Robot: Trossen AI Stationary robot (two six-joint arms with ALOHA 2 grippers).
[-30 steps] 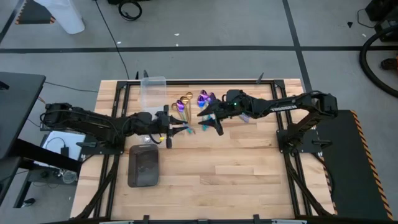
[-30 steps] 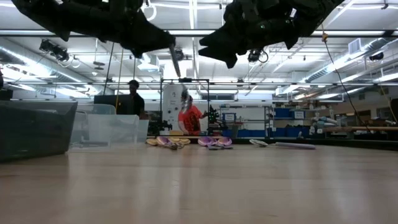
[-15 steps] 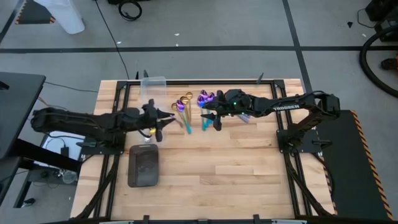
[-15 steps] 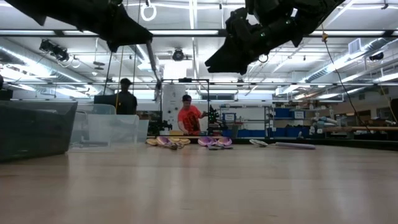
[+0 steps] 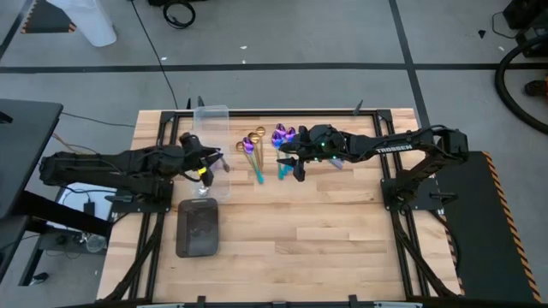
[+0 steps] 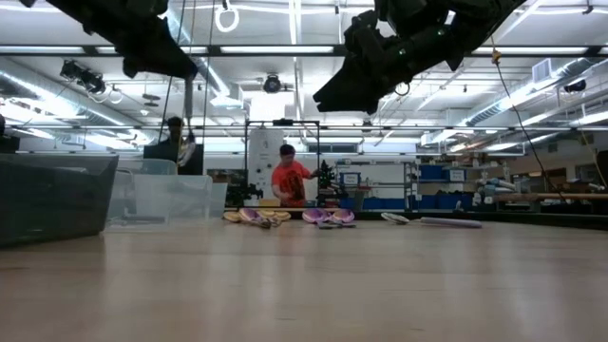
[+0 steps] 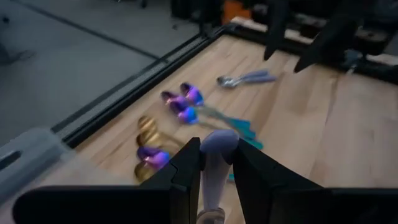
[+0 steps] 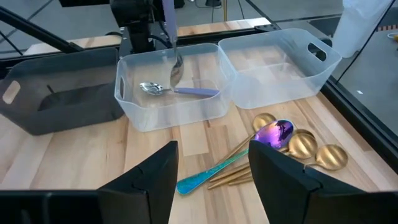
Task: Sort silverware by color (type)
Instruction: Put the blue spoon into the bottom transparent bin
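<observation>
My left gripper (image 5: 217, 162) is shut on a silver spoon (image 8: 175, 62) with a lavender handle, which hangs over a clear plastic bin (image 8: 130, 109). Another silver spoon (image 8: 158, 89) lies in that bin. Gold spoons (image 5: 253, 138) and purple spoons with teal handles (image 5: 281, 137) lie on the table near its far edge. My right gripper (image 8: 211, 177) is open and empty, above those spoons. Two more silver spoons lie on the table beside the right arm. My left gripper pinches the silver spoon's handle (image 7: 214, 180) between its two fingers, which point forward and a little down. The spoon hangs upright below the fingers, bowl (image 8: 176, 73) down, clear of the bin and the table.
A second clear bin (image 8: 283, 62) stands empty at the table's far edge. A dark grey tray (image 5: 198, 229) stands nearer the front, left of the middle. The wooden table's right and near parts are bare. People stand in the room beyond (image 6: 285, 180).
My left gripper has gone toward the table's left edge, from beside the spoons on the table to above the clear bin. It has stayed shut on the silver spoon, which hangs below it all the way.
</observation>
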